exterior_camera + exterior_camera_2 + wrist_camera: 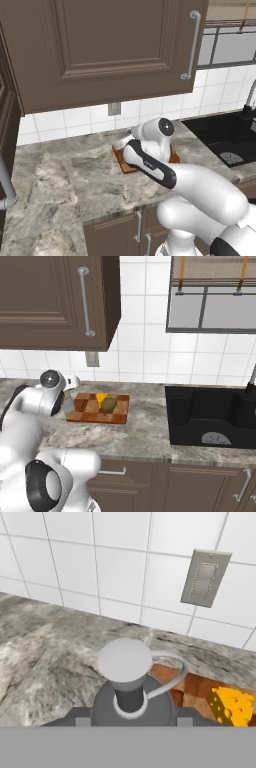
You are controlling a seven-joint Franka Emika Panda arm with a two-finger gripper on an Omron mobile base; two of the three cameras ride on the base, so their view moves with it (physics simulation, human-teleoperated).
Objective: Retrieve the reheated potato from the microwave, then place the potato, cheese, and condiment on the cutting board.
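Plenty of open counter [145, 431] right of the cutting board [85, 415]. The board's right half is taken by the cheese [101, 399] and potato [109, 404]; the upper cabinet [55, 301] overhangs it.

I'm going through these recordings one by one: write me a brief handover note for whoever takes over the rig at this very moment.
Gripper: closed on the condiment, seen from above its dispenser top in the hand view; it is at the left end of the cutting board, but whether it rests there I cannot tell.
Potato and cheese: on the board, side by side.
Done: potato and cheese placed.
Left: confirm the condiment stands on the board, open the gripper, withdraw.
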